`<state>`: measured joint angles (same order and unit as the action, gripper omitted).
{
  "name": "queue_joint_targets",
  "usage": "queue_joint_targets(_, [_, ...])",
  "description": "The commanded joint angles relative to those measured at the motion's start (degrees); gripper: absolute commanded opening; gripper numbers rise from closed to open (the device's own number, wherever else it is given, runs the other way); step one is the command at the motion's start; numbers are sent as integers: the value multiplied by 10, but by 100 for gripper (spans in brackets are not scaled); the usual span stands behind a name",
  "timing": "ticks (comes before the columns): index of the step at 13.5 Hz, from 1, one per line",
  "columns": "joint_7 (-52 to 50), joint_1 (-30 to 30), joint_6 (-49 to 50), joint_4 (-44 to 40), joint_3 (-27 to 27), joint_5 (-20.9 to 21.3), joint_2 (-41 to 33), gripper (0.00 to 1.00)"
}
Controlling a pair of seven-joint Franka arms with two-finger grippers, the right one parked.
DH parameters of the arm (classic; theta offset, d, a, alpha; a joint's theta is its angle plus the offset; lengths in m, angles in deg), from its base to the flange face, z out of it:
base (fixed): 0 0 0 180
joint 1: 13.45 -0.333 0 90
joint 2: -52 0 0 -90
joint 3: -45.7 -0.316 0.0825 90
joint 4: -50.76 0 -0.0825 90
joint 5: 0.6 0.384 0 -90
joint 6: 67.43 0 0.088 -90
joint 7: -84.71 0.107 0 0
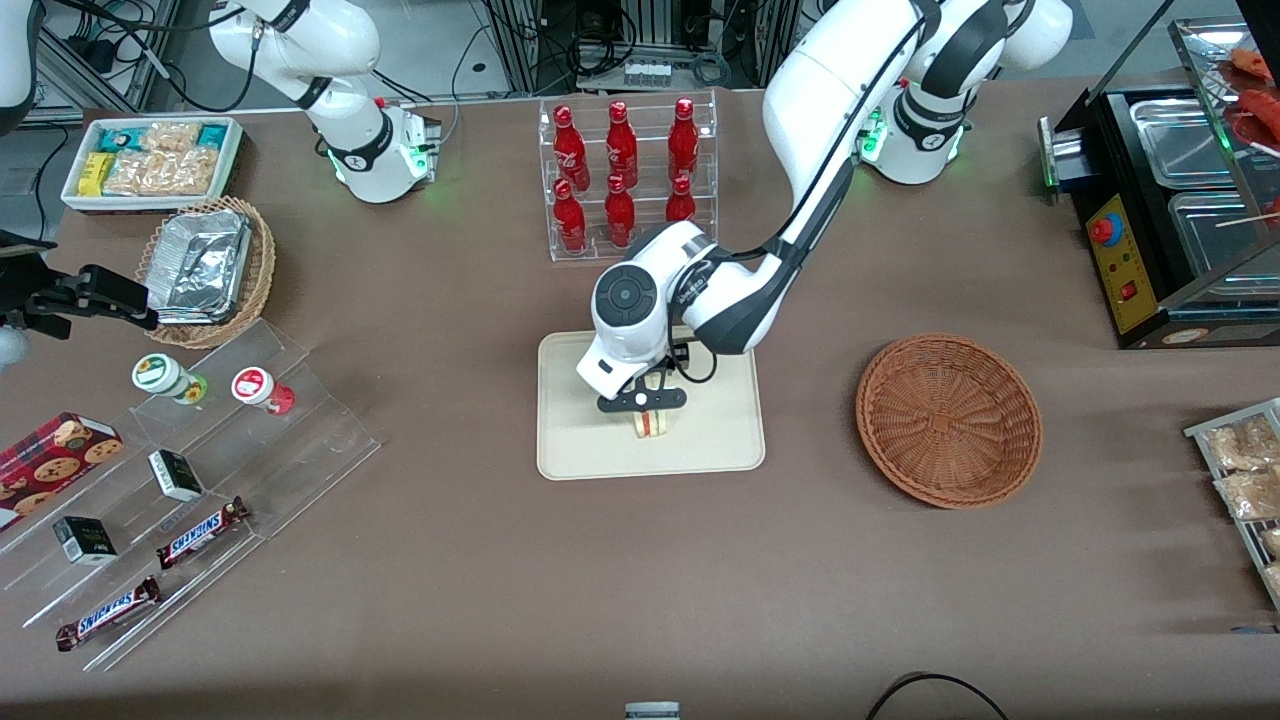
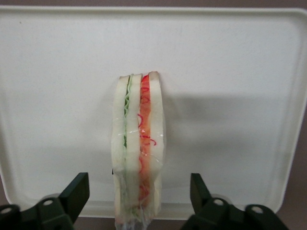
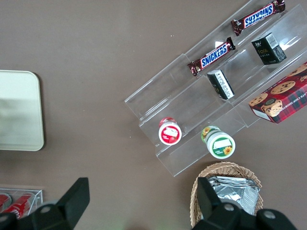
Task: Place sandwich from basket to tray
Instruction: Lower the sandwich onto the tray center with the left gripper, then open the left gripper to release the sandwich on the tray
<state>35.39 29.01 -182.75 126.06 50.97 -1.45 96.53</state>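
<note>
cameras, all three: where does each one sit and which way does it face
Front view: high up, facing both arms; the tool is over the tray.
Left wrist view: looks down at the sandwich on the tray, between open fingers.
Right wrist view: looks down at the snack shelf; parked fingers show.
All three show the tray.

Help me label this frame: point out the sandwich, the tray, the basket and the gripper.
sandwich [image 2: 139,148]: left wrist view, filling edge.
tray [image 1: 570,450]: front view, bare surface near a corner.
basket [image 1: 948,420]: front view, woven inside.
gripper [image 2: 139,199]: left wrist view, midway between the open fingertips, over the tray.
</note>
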Motion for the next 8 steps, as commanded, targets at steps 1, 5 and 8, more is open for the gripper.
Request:
queue_joint_targets(1, [-8, 1, 30, -5, -5, -6, -40, 100])
queue_joint_targets(5, [16, -15, 65, -5, -9, -5, -90, 100])
queue_joint_targets(8, [40, -45, 103, 4, -9, -6, -128, 100])
